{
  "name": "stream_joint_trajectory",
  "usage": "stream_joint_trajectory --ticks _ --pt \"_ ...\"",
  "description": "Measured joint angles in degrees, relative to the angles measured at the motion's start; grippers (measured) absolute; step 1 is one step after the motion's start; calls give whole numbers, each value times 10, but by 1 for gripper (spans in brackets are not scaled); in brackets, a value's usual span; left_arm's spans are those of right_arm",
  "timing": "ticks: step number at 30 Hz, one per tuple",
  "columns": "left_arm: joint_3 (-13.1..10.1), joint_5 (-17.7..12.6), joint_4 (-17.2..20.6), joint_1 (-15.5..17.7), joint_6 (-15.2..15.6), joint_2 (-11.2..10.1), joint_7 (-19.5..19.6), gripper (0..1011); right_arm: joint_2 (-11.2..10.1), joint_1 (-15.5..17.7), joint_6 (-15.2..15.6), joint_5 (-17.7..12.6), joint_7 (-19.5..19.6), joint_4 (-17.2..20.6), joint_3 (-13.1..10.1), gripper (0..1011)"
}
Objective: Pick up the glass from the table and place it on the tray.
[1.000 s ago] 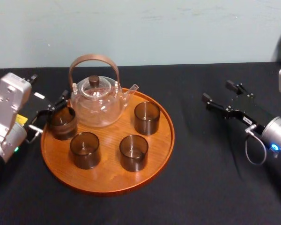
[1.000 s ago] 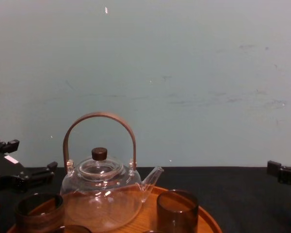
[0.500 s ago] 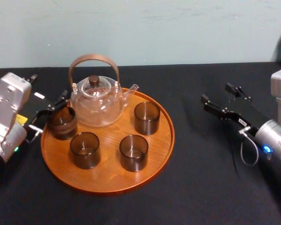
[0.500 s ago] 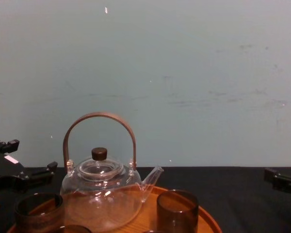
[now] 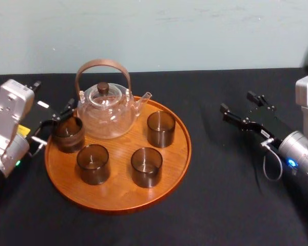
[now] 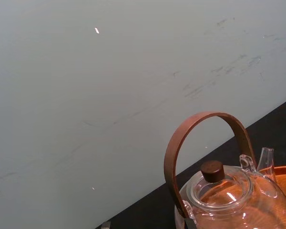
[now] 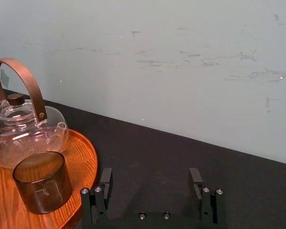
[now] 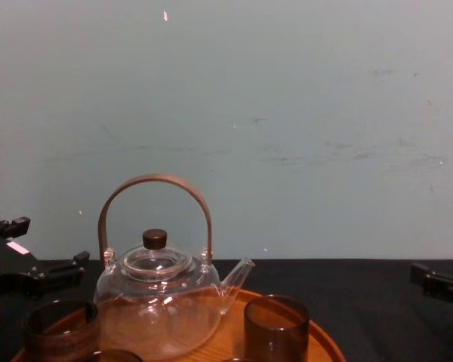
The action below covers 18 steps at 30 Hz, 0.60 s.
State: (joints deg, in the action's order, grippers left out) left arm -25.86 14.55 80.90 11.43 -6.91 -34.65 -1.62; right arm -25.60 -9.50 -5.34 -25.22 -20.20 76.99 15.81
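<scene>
Setting read as a robot test lab. Table (image 5: pixel 220 215) was draped in plain black cloth; bare, scuffed pale wall (image 5: pixel 195 31) ran behind at 12 o'clock. Left arm (image 5: pixel 7 128) sat at 9 o'clock, right arm (image 5: pixel 303 151) at 3 o'clock, tray (image 5: pixel 118 193) staged between.

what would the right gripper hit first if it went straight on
Probably nothing close: the open right gripper points across the black table toward the wall, with the tray off to one side. Depth is hard to judge.
</scene>
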Motion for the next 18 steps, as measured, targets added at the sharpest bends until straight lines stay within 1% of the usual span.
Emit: stream_joint_trajectory --ticks 18 --pt "0 0 0 0 0 0 0 1001 -1 0 0 -2 -1 1 2 1002"
